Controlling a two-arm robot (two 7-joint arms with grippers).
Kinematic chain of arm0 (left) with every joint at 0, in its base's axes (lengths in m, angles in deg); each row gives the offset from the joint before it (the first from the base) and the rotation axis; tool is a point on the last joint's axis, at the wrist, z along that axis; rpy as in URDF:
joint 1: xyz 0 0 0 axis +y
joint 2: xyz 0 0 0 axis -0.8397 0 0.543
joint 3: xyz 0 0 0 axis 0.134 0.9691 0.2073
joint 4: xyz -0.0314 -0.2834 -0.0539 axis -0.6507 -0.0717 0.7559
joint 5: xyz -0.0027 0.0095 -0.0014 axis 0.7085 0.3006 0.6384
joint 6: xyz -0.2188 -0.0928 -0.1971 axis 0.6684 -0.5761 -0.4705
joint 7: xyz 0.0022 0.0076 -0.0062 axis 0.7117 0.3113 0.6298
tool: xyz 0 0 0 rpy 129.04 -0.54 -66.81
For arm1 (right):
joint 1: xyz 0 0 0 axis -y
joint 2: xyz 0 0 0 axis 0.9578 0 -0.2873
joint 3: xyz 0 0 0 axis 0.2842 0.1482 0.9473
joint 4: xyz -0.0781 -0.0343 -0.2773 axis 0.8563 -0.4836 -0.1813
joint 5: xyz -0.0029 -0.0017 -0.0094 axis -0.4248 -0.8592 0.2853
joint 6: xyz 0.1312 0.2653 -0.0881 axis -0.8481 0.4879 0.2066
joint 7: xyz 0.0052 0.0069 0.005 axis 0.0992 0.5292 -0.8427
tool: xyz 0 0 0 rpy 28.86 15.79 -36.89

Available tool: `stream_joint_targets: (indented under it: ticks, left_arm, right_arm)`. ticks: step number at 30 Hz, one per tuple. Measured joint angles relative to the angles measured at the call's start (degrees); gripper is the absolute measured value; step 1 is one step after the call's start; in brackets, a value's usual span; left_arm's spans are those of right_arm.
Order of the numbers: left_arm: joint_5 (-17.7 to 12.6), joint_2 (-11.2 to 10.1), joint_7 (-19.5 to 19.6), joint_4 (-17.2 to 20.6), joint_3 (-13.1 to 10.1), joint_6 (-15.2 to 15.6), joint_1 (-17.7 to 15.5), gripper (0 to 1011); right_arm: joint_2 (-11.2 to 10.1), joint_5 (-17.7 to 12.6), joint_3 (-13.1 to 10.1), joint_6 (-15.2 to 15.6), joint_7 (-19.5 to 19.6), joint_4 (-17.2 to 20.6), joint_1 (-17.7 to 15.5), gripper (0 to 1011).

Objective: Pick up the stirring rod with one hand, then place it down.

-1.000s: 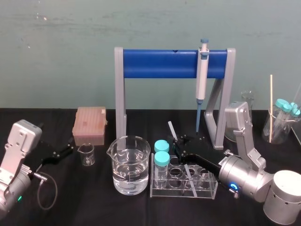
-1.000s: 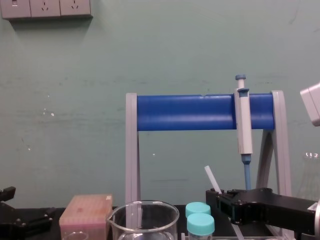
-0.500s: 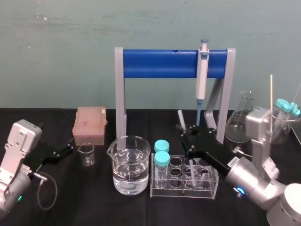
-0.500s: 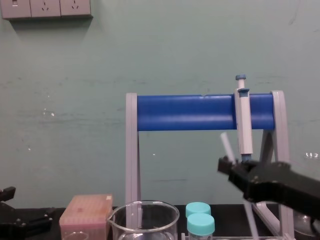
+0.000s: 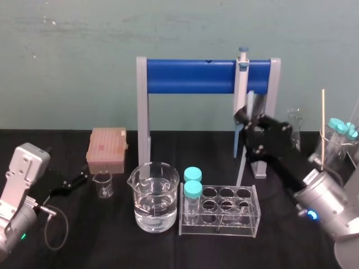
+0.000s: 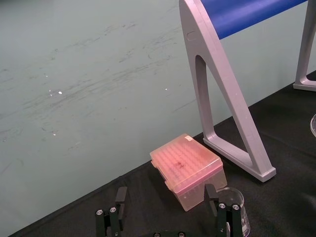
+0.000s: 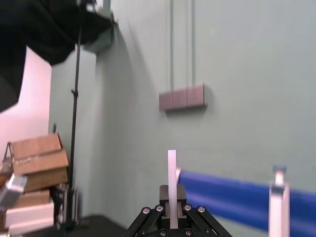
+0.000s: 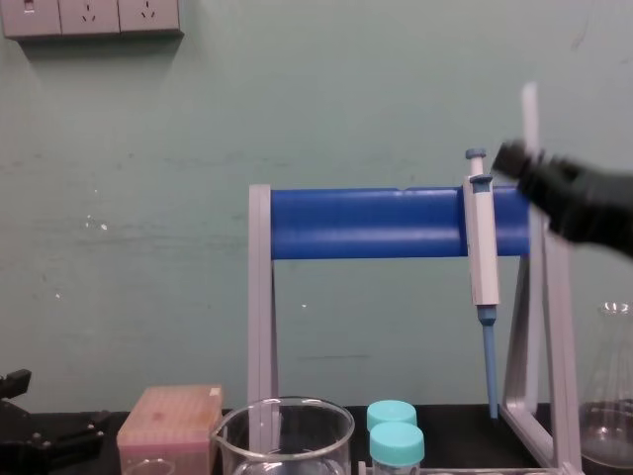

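The stirring rod (image 5: 241,167) hangs nearly upright over the right half of the bench (image 5: 101,241), clamped in the jaws of the right gripper (image 5: 251,120), just in front of the pipette (image 5: 240,89) and its stand (image 5: 190,75). Lower it clear of both and of the tube rack (image 5: 247,230), onto bare bench. Its lower end is faint against the stand leg; the left gripper (image 6: 165,197) idles near the left edge, jaws apart.

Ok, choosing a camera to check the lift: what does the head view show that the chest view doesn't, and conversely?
Head view: the lower stretch of the translucent whitish stirring rod below the black right gripper, the clear test-tube rack and its wells. Chest view: the rod's top above the blue stand bar, white wall sockets. Both: right gripper shut on the rod beside the grey-and-blue pipette; left gripper parked open at left.
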Motion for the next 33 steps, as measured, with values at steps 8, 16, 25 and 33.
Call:
stream_joint_targets:
  ticks: [8,16,25,33]
  left_arm:
    - [0.00,0.00,0.00,0.00,0.00,0.00,0.00,1000]
    - [0.00,0.00,0.00,0.00,0.00,0.00,0.00,1000]
    - [0.00,0.00,0.00,0.00,0.00,0.00,0.00,1000]
    - [0.00,0.00,0.00,0.00,0.00,0.00,0.00,1000]
  right_arm:
    - [-0.98,-1.22,-2.10,-0.70,-1.20,3.56,-0.51,70]
    - [-1.84,-1.27,-2.86,-0.78,-1.85,4.68,-1.13,70]
    - [-2.38,-1.43,-3.20,-0.75,-2.29,4.94,-1.50,70]
    - [-2.46,-1.47,-3.12,-0.59,-2.55,4.38,-1.18,70]
